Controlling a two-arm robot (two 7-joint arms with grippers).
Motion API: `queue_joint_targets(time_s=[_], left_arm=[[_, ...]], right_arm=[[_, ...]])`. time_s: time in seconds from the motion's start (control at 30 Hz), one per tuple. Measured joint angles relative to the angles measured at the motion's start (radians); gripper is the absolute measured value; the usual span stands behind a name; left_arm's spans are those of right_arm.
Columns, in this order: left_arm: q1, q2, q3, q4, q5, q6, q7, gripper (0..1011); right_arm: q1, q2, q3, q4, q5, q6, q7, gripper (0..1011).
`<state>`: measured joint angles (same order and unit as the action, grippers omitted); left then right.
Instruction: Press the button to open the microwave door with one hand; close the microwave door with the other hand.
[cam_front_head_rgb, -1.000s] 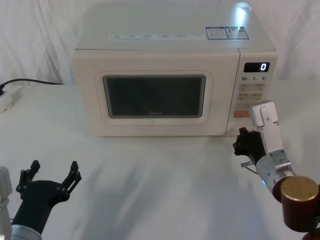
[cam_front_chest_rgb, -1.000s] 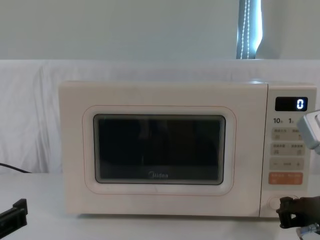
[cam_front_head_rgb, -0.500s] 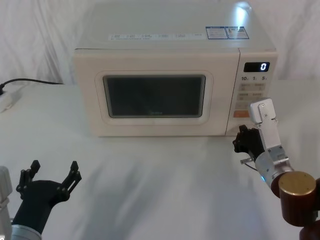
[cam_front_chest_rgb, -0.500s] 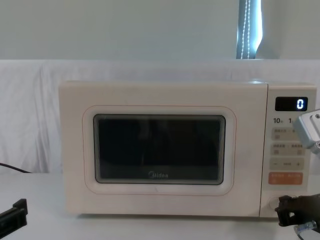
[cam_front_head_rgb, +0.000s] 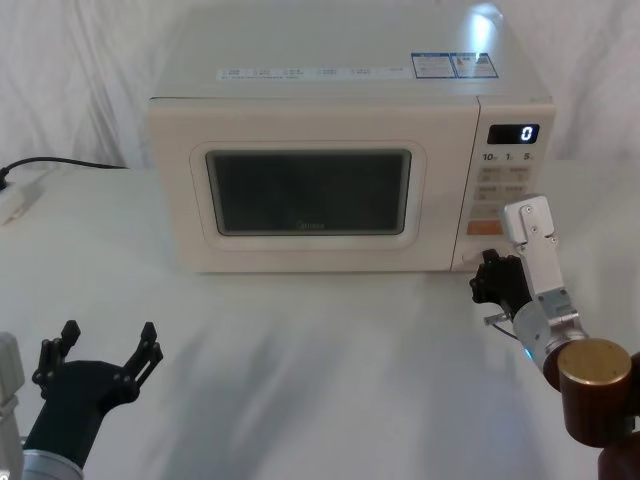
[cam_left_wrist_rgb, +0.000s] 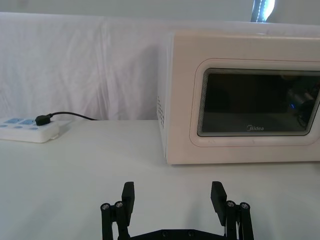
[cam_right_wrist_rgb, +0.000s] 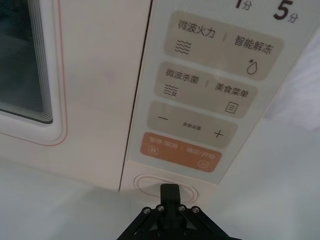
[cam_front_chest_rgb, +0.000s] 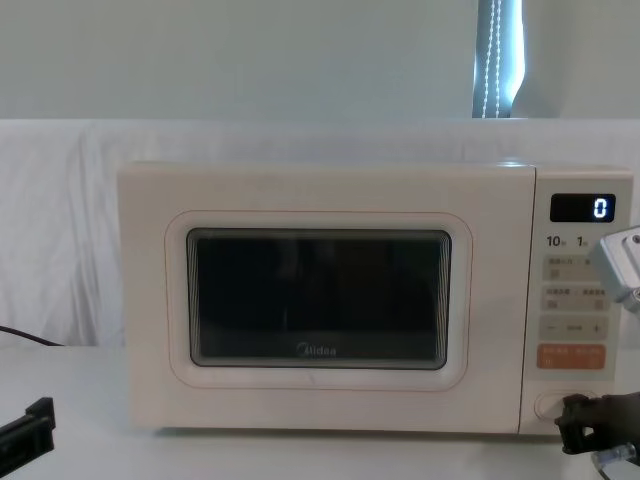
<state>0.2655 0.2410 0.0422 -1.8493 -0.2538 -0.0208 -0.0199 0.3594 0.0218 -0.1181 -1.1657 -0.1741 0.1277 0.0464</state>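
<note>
Cream and still shut, the big windowed microwave door (cam_front_head_rgb: 310, 195) faces the robot, so the black right gripper (cam_right_wrist_rgb: 169, 190), fingers pinched together into one poking tip, sits low at the panel's foot. The wide cream pill-shaped button (cam_right_wrist_rgb: 150, 183) lies at its 12 o'clock, apparently touching. The black left gripper (cam_left_wrist_rgb: 173, 196), fingers spread apart, waits at the door's 7 o'clock, likely for closing.
</note>
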Motion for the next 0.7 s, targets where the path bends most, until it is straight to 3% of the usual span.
queue_joint_targets(time_s=[0.7], left_arm=[[0.0, 0.0, 0.0, 0.0, 0.0, 0.0, 0.0, 1001]], right_arm=[[0.046, 0.007, 0.02, 0.076, 0.012, -0.028, -0.002, 0]])
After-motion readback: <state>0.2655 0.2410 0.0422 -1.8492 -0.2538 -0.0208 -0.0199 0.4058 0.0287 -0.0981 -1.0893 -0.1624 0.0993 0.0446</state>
